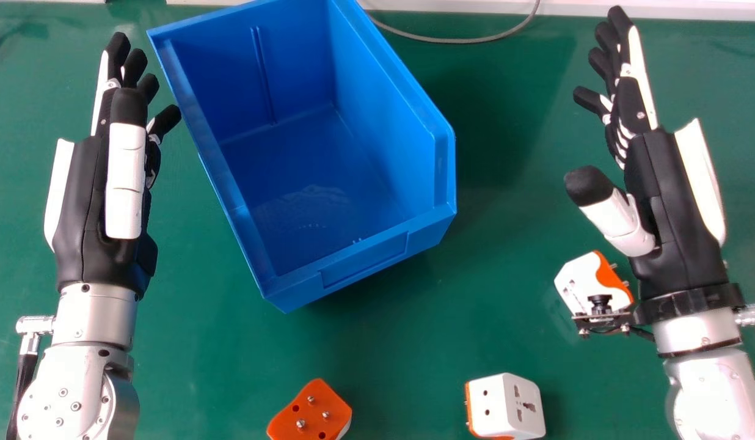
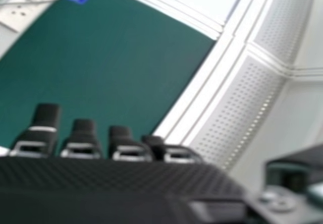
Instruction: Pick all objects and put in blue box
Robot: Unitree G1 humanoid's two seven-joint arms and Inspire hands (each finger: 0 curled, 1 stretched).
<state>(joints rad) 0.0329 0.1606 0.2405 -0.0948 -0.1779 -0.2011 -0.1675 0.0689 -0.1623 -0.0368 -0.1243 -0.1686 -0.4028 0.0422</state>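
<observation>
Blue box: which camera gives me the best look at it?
The head view: the blue box faces it open, with floor, walls and near rim visible. The right hand view catches a corner, cut off by the picture's edge.

Bright, even light on the green table (image 1: pixel 512 256) here, soft shadow right of the box (image 1: pixel 390 122), pale glare on its floor! Head view looks crisp; the right hand view is blurry all over, the hand (image 2: pixel 121 178) soft too.
</observation>
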